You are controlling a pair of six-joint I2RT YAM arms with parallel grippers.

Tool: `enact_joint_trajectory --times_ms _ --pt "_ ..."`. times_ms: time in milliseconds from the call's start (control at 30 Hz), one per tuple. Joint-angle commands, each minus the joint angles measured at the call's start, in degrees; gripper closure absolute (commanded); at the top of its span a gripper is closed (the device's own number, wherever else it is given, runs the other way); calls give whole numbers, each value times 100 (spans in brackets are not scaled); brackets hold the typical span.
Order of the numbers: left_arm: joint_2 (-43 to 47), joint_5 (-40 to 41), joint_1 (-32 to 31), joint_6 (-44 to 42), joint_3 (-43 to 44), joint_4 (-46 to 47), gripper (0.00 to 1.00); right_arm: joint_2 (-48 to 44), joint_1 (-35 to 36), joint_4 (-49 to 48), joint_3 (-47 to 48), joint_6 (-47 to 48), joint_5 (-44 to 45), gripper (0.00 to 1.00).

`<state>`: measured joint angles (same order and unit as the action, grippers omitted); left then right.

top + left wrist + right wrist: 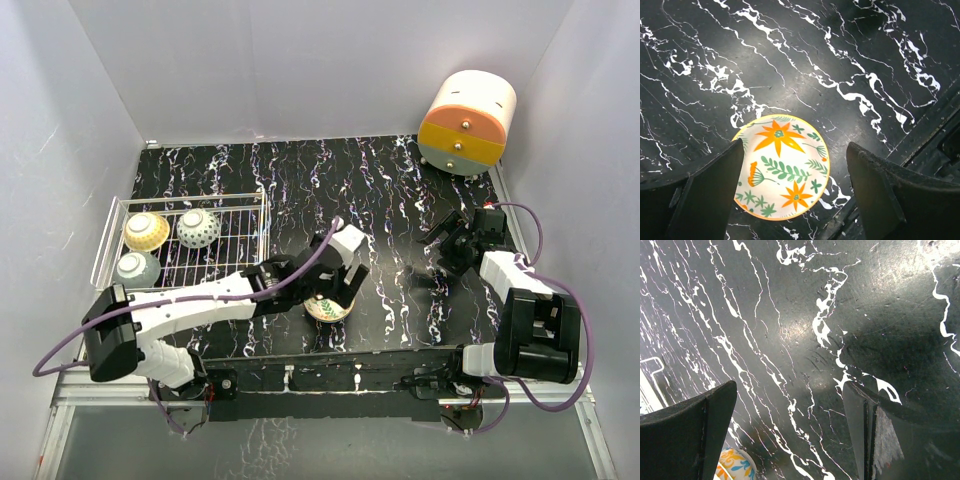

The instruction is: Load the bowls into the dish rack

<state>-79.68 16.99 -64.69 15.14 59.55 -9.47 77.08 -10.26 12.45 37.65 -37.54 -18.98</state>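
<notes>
The cream bowl with orange and green flowers (328, 309) (782, 167) sits upright on the black marbled table near its front edge. My left gripper (331, 297) (795, 180) hangs over it, open. Its left finger (710, 192) overlaps the bowl's left rim, and the right finger (890, 190) stands apart from the rim. Three bowls lie upside down in the white wire dish rack (245, 200): cream-yellow (146, 231), blue-white (198, 228) and grey (137, 269). My right gripper (441, 262) (790, 430) is open over bare table, and a patterned bowl edge (736, 466) shows at its lower left.
An orange-and-cream round drawer unit (467, 122) stands at the back right corner. White walls close in the table on three sides. The table's front edge (922, 127) runs just in front of the flowered bowl. A rack wire (651, 371) shows at the right wrist view's left.
</notes>
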Motion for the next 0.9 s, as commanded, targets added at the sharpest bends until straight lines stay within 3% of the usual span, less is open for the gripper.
enact_joint_trajectory --times_ms 0,467,867 --pt "194 373 -243 11 -136 454 20 -186 -20 -86 68 113 100 10" --pt "-935 832 -816 328 159 371 27 -168 -20 -138 -29 97 70 10" --pt "-1342 986 -859 664 329 7 32 -131 -20 -182 -78 81 79 10"
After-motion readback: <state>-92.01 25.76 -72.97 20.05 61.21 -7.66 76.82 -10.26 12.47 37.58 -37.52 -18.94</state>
